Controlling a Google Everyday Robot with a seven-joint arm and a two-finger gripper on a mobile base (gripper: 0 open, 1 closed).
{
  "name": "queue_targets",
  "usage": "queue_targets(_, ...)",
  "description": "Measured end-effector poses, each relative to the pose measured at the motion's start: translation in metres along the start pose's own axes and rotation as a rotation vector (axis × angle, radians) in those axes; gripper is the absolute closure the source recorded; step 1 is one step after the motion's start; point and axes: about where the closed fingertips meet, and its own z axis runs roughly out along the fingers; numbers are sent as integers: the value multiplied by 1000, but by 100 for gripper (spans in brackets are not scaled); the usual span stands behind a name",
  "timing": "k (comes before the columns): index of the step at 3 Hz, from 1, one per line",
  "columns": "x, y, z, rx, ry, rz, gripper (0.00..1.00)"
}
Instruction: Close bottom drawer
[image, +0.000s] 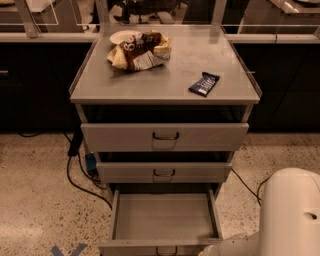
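bottom drawer (163, 216): pulled well out, handle seen at front centre.
end effector (218, 248): located at bottom drawer's front right corner, largely cut off; grip state cannot be told.

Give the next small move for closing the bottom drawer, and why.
Probably press the bottom drawer front inward. It stands pulled far out, its tray showing, while the white arm reaches its front right corner; the claw itself is out of view below the picture's edge.
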Motion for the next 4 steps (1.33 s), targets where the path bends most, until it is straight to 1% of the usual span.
queue_targets(1,0,0,0,0,0,0,100)
queue_targets(2,1,0,26,-7,-9,-20,100)
queue_targets(3,-3,-15,59,13,-18,-71,100)
queue_targets(4,5,-24,77,29,25,-107,100)
